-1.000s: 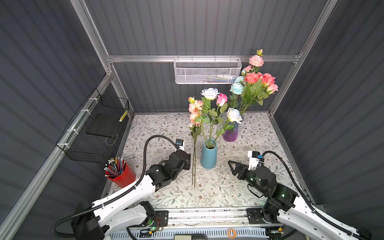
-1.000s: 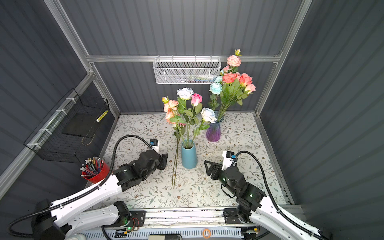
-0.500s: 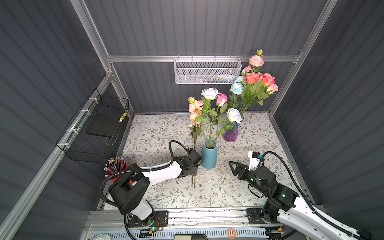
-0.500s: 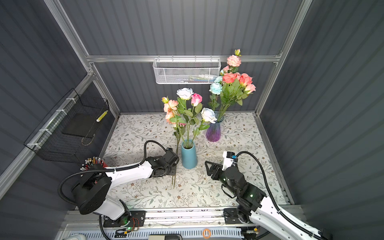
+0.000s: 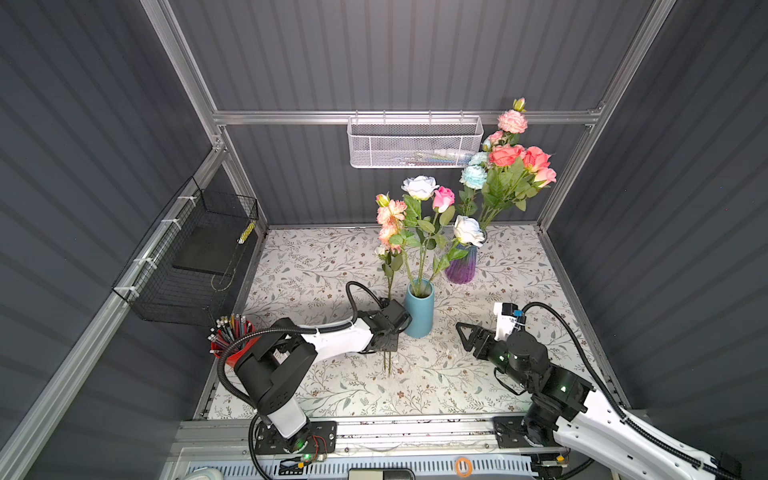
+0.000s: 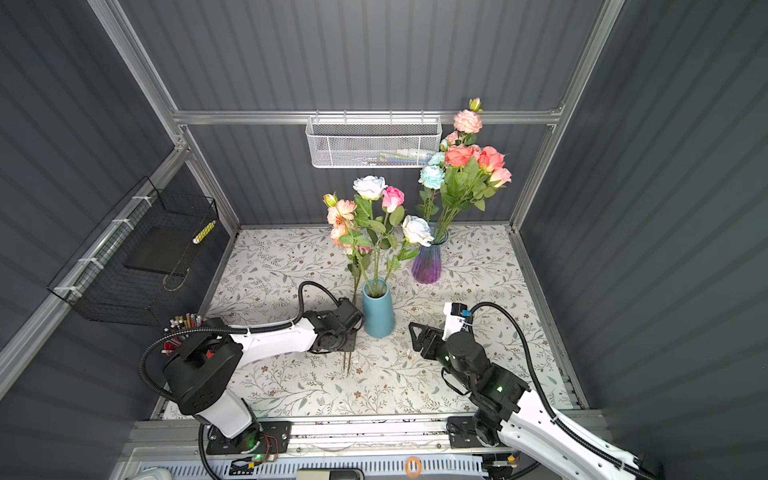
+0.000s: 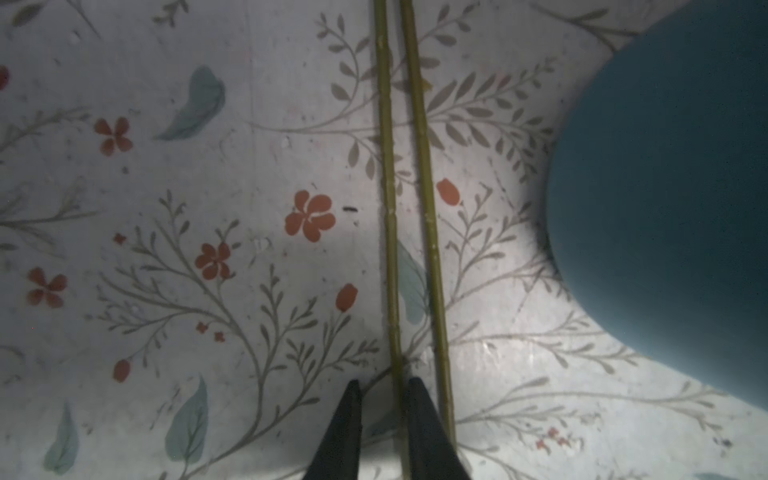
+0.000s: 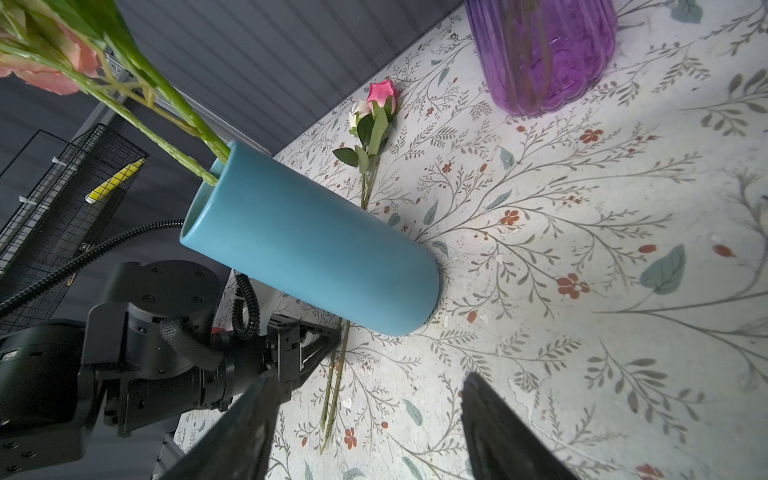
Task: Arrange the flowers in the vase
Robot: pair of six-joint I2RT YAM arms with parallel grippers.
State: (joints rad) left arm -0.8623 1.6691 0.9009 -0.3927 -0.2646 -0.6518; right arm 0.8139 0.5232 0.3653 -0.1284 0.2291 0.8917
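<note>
Two loose flowers lie on the table, their thin green stems [image 7: 388, 187] side by side and their pink and white buds [image 8: 380, 93] past the blue vase [image 5: 419, 307]. My left gripper [image 7: 383, 381] is down on the table beside that vase. Its jaws are narrow, with one stem between them against one finger and a gap to the other; the second stem [image 7: 428, 208] runs outside. Several flowers [image 5: 419, 189] stand in the blue vase, and a bunch [image 5: 507, 166] stands in the purple vase [image 5: 460, 266]. My right gripper [image 5: 464, 337] hovers open and empty to the right of the blue vase.
A red cup of pencils [image 5: 232, 336] stands at the left edge, under a black wire basket [image 5: 195, 257] on the side wall. A white mesh basket [image 5: 415, 141] hangs on the back wall. The left arm [image 5: 332, 336] lies low across the table.
The left arm has stretched low and to the right, bringing its gripper down onto the lying stems beside the blue vase. Its jaws have narrowed. The right arm has not moved.
</note>
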